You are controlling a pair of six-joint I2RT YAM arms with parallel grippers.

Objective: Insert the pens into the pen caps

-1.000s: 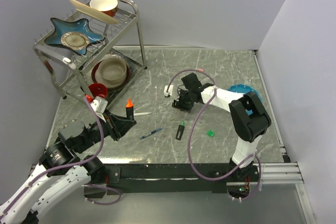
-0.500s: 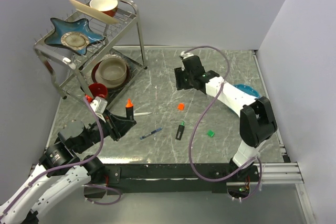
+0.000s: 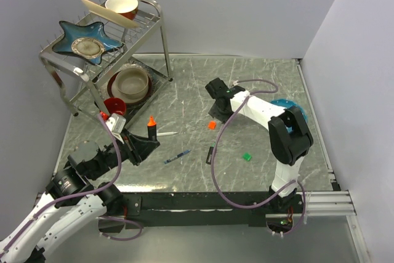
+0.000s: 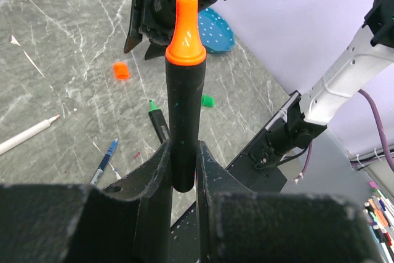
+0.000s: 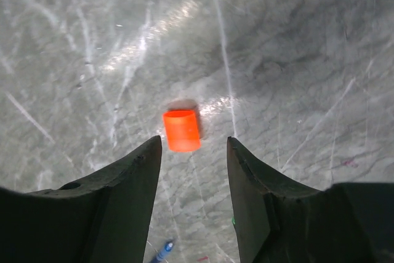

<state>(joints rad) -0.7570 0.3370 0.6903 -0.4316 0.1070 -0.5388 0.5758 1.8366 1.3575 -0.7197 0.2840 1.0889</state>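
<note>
Gripping the black highlighter [image 4: 183, 115] upright, the left fingers [image 4: 154, 189] are closed on its barrel. Farther out, the right fingers [image 5: 132, 170] stand open above the orange cap [image 5: 181, 130] lying on the bench [image 5: 295, 60]. Risk: an off-centre closure could flick the cap away.

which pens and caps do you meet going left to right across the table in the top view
black marker with orange tip → thin dark-blue ballpoint pen → small orange plastic cap → small green plastic cap
</note>
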